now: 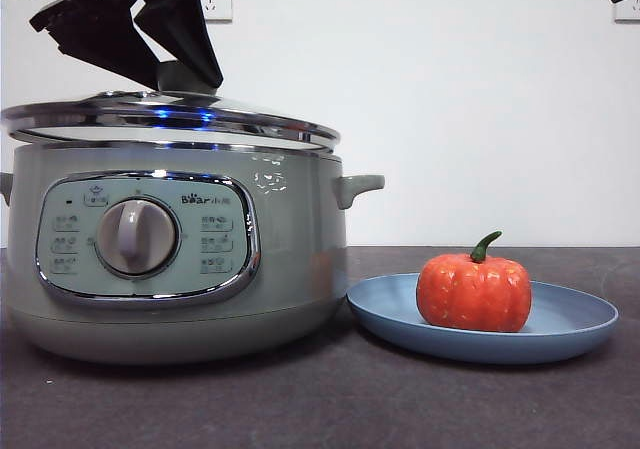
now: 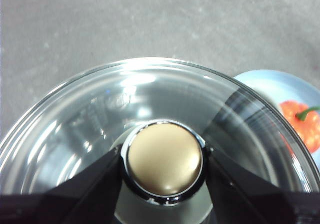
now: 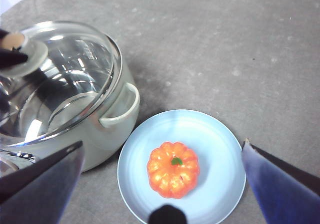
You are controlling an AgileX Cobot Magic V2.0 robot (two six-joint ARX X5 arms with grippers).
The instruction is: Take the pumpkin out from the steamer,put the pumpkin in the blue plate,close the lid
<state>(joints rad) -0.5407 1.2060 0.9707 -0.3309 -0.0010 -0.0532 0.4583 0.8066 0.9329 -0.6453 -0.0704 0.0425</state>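
Pumpkin [image 1: 474, 293] work looks finished: it sits upright on the blue plate [image 1: 580, 324], just to the right of the steamer [image 1: 290, 269], so the step in hand is closing the lid [image 1: 250, 124].

Starting at the left, the left pincer [image 2: 164, 160] comes down from above and pinches the lid's knob [image 2: 165, 157], one black jaw pressed against each side of it. In the front view the lid lies on or just above the steamer's chrome rim, its right edge a little lower than its left, and it seems shifted slightly to the left of the pot. To seat it well, I would level the lid first, centre it over the rim, then lower it gently until the chrome band rests evenly all round, and only then let go of the knob. Releasing while it is tilted could let the glass slide or clatter.

Further right, the plate rests on the desk [image 1: 330, 409] close beside the pot, its edge under the side handle [image 1: 358, 186]. The right pincer [image 3: 162, 184] hangs spread wide above the plate, gripping nothing, and need only keep clear.
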